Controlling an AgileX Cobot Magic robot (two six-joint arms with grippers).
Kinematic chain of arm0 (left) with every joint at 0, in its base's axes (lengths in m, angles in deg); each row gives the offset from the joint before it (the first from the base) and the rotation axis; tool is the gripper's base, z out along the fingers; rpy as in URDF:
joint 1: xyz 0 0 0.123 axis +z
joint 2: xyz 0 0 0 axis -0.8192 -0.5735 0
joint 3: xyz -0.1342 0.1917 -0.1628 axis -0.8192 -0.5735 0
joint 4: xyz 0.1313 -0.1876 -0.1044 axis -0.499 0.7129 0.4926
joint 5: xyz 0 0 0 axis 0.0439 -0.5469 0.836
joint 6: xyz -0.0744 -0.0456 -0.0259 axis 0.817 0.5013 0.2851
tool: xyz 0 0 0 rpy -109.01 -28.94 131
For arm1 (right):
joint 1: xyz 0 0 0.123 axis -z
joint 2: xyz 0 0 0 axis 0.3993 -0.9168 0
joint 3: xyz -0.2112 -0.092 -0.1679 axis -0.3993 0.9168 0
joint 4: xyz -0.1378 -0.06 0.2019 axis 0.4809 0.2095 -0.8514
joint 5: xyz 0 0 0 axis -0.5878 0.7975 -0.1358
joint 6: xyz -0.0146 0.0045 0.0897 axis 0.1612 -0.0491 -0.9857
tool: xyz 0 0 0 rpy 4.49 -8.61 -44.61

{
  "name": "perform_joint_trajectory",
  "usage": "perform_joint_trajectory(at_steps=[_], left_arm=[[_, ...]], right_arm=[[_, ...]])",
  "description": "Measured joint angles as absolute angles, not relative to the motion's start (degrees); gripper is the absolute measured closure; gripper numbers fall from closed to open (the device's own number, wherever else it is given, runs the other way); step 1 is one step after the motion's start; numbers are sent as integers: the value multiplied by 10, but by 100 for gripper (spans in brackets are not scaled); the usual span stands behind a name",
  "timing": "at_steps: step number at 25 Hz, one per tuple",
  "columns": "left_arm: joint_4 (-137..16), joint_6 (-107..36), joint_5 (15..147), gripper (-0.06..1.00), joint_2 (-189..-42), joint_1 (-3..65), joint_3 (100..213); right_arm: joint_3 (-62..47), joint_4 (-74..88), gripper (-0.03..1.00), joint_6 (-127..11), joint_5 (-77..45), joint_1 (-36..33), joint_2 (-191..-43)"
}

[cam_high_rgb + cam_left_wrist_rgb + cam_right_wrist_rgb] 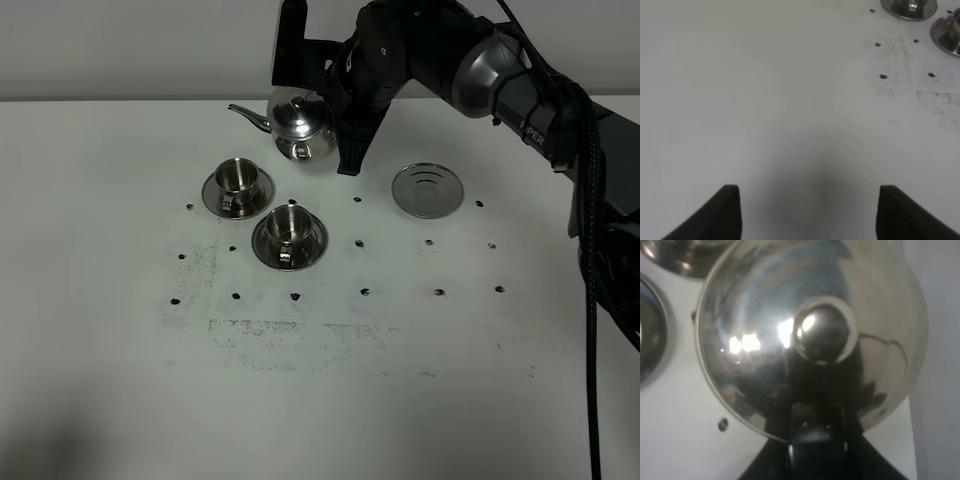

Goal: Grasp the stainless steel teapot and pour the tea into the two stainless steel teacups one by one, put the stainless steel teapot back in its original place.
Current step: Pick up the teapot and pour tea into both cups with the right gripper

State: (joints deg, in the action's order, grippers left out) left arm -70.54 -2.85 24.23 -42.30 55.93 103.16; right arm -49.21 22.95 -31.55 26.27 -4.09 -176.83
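Observation:
The stainless steel teapot (300, 125) is held upright in the air behind the two cups, its spout pointing left. My right gripper (338, 122) is shut on its loop handle. In the right wrist view the teapot's lid and knob (824, 335) fill the frame above the gripper (815, 445). The two stainless steel teacups sit on flared saucers, one at the left (237, 184) and one nearer the front (289, 232). The original place, a flat steel disc (427, 190), lies bare to the right of the teapot. My left gripper (807, 215) is open over bare table. No tea shows.
Small black dots mark the white table (400, 330) around the cups and disc. A scuffed grey patch (290, 335) lies in front of the cups. The right arm (520, 85) and its black cable (590, 300) run along the right side.

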Motion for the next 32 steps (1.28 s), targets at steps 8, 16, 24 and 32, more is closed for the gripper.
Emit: perform_joint_trajectory(at_steps=[8, 16, 24, 32], left_arm=[[-705, -28, 242, 39, -423, 559, 1032], [-705, -28, 242, 39, -423, 559, 1032], [-705, -28, 242, 39, -423, 559, 1032], [-705, -28, 242, 39, -423, 559, 1032]], right_arm=[[-493, 271, 77, -294, 264, -55, -1775], [-494, 294, 77, -263, 266, -74, -1780], [-494, 326, 77, -247, 267, -78, -1790], [-494, 369, 77, -241, 267, -87, -1795]])
